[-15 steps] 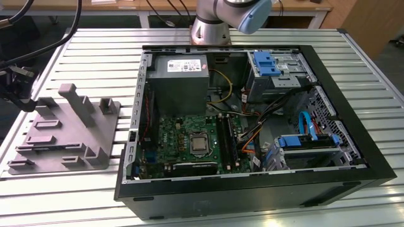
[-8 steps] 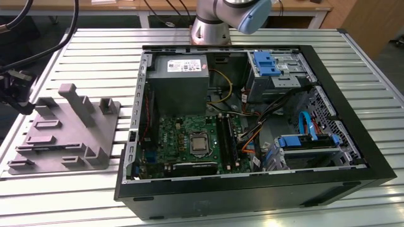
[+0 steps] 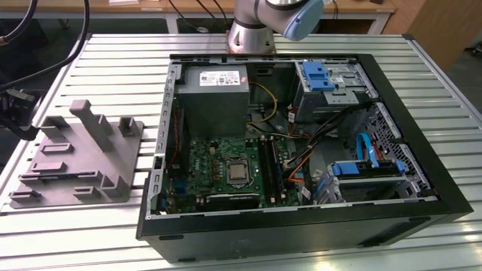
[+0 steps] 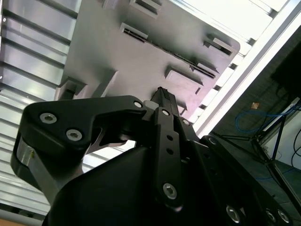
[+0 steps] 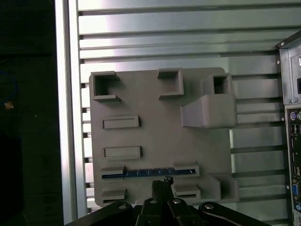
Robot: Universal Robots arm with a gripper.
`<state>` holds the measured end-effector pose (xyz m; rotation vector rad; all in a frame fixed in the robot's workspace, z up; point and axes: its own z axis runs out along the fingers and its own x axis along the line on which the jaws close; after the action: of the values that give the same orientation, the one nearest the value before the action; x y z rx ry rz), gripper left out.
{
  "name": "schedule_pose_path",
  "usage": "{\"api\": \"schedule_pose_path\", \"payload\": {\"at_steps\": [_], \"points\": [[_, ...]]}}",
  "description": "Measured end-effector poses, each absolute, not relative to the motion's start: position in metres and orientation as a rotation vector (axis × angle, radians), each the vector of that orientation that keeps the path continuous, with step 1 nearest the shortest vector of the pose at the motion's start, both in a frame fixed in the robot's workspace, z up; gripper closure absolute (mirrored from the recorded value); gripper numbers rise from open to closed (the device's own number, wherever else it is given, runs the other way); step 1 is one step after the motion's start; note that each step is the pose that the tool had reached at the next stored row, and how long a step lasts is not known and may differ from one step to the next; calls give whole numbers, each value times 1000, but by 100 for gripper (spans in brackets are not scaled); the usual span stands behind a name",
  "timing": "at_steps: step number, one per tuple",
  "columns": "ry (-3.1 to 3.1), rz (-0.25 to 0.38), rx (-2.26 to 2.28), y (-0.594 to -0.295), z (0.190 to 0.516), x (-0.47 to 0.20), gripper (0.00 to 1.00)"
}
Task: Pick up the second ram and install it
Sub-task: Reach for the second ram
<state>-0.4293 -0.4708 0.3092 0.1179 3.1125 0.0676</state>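
The gripper, its fingers pressed together and empty, hangs well above the second ram, which stands on edge in a slot of the grey plate beside the open computer case.

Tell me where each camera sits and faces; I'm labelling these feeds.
Exterior view: off-arm, looking down on the computer case and grey plate; arm base shows.
First wrist view: wrist-mounted, straight down on the plate holding the second ram; gripper shows.
Second wrist view: wrist-mounted, slanting along the gripper toward the plate.
Shared: plate everywhere; gripper in both wrist views.
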Motion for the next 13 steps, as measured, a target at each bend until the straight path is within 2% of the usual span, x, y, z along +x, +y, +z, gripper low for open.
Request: {"api": "schedule_pose_path", "payload": {"at_steps": [13], "points": [[3113,68,118,-472,292,-443,90]]}}
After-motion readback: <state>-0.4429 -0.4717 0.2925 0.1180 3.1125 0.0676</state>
